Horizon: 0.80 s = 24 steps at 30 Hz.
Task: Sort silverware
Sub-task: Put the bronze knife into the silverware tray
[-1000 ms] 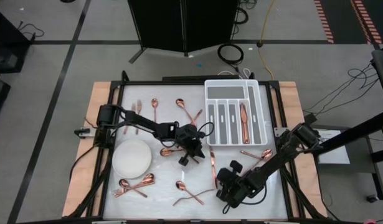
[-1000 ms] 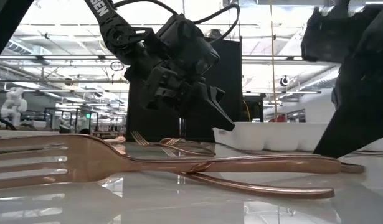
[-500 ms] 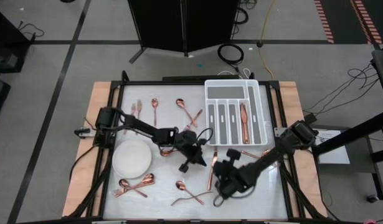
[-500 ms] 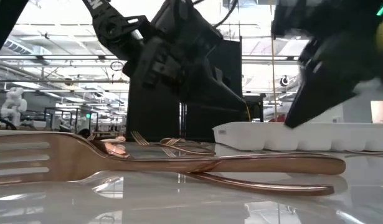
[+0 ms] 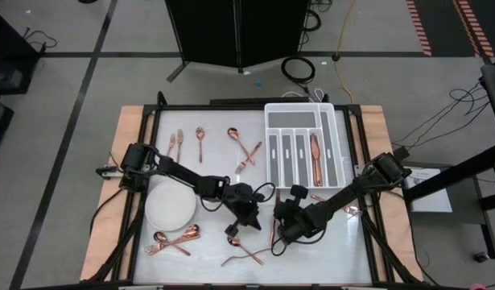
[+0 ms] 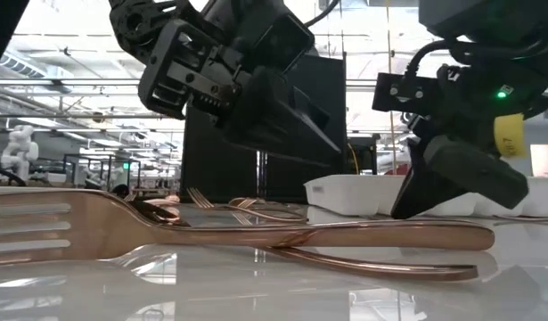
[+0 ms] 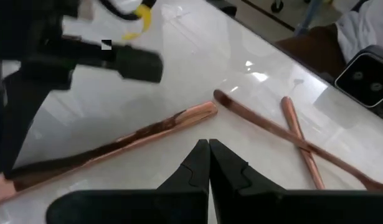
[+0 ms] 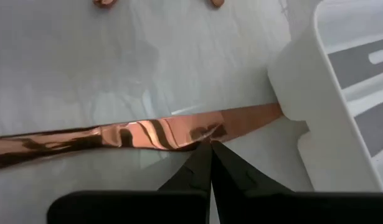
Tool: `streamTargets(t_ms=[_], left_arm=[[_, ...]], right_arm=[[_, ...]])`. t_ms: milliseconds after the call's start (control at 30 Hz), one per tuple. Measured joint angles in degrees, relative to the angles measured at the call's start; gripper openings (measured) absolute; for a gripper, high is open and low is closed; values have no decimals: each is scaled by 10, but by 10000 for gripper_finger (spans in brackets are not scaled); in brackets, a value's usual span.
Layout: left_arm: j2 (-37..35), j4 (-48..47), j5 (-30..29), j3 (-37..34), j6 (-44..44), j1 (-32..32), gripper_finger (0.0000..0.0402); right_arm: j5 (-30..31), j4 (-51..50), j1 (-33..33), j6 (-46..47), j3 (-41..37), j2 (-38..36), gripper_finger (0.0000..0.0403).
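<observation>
Right pincer (image 8: pixel 210 147): fingers together, tips at a copper knife (image 8: pixel 141 138) lying crosswise; white tray (image 8: pixel 340 106) beside.

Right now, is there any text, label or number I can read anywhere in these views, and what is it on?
None can be read.
Left arm: white letters at the low view's top edge, cut off.
Right tool: a yellow sticker above it on the right arm, no legible print.
White tray and silverware: no markings visible.

Both arms are stretched low toward the table's middle. The left gripper (image 5: pixel 233 230) and right gripper (image 5: pixel 276 239) are held closed, fingertips together.
</observation>
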Motion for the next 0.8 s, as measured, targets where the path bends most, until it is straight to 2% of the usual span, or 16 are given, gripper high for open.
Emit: streamTargets(t_ms=[533,800], left_arm=[[0,-2,-1,0,10,4,0],[0,-8,-2,0,10,4,0]], right_arm=[[38,4,-14,-33,0,-12,0],[-38,18,-32,-40,0,-3,0]])
